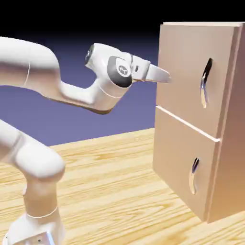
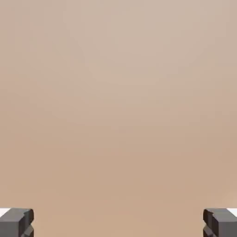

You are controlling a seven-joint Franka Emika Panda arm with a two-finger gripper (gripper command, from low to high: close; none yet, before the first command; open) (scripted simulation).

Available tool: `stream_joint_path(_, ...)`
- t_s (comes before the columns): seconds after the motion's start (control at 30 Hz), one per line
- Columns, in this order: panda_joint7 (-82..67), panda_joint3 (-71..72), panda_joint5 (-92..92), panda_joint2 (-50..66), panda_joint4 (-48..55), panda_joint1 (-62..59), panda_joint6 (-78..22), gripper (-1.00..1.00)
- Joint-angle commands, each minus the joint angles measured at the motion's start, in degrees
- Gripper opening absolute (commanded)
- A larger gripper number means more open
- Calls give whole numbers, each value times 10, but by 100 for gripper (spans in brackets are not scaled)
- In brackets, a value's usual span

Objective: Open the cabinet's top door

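At the exterior view's left, the arm [image 1: 33, 158] rises in smooth, glossy white rounded segments, with a thick elbow low down and a long link bending over toward the right. Its wrist is a rounded white housing with a grey disc on its side. From it the gripper [image 1: 165, 76] tapers to pale grey fingers that point at the left edge of the cabinet [image 1: 229, 158], level with the upper panel and close to its face; whether they touch the wood cannot be told from here.

Under the arm lies the table [image 1: 105, 186], light yellow wood with streaky grain running across it.

On the right stands the cabinet, a tall boxy piece of pale beige-pink wood with a smooth, matte face. The top door [image 1: 184, 76] is the larger, nearly square panel and sits flush and shut. Its handle [image 1: 206, 82] is a long curved strip of dark silver metal, upright, well to the right of the fingers. A thin pale seam parts it from the bottom door [image 1: 177, 162], which carries a shorter curved metal handle [image 1: 194, 174].

In the hand view, plain beige wood [image 2: 118, 106] fills the picture. The two dark grey, blocky fingertips [image 2: 16, 222] sit in the far bottom corners, so the gripper [image 2: 118, 223] is spread wide with nothing between its fingers.
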Motion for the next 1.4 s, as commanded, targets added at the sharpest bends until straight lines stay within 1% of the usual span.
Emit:
stream_joint_path(0.0,18,-10,-25,-4,5,8,0,0)
stream_joint_path(0.97,537,-291,-748,-115,147,252,-15,0)
stream_joint_path(1.03,540,-293,-752,-116,148,253,-15,0)
stream_joint_path(1.2,544,-353,-766,-86,220,357,-34,0)
stream_joint_path(1.23,544,-353,-766,-86,220,357,-34,0)
stream_joint_path(1.27,544,-353,-766,-86,220,357,-34,-100)
stream_joint_path(1.3,544,-353,-766,-86,220,357,-34,-100)
stream_joint_path(1.37,546,-323,-750,-84,185,316,-58,-100)
